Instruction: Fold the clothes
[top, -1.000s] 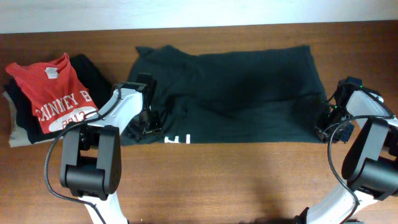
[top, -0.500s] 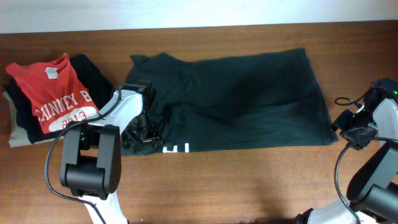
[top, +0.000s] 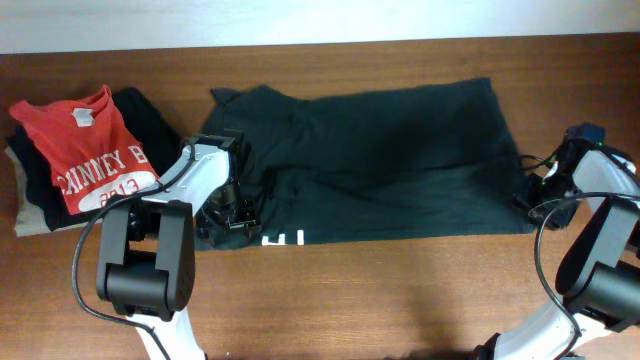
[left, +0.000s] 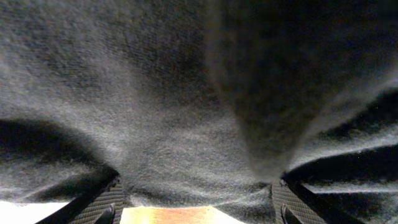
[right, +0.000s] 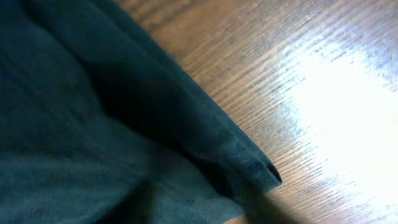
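The dark green-black T-shirt (top: 390, 160) lies spread lengthwise across the table, with bits of white letters (top: 283, 238) showing at its front hem. My left gripper (top: 228, 212) rests on the shirt's wrinkled left end. In the left wrist view the fabric (left: 186, 93) fills the frame, and the ribbed fingers (left: 93, 204) stand wide apart over the hem, open. My right gripper (top: 530, 195) sits at the shirt's right edge. The right wrist view shows a folded shirt corner (right: 261, 171) on the wood; its fingers are blurred at the bottom edge.
A red T-shirt (top: 85, 150) with white print lies on a pile of black (top: 150, 115) and beige (top: 25, 215) folded garments at the far left. Bare wooden table (top: 400, 290) runs along the front. A thin cable (top: 540, 160) hangs by the right arm.
The right gripper pulled away to the right, then came back to the shirt's right edge. The shirt shifted slightly and its right end flattened. The left gripper has barely moved.
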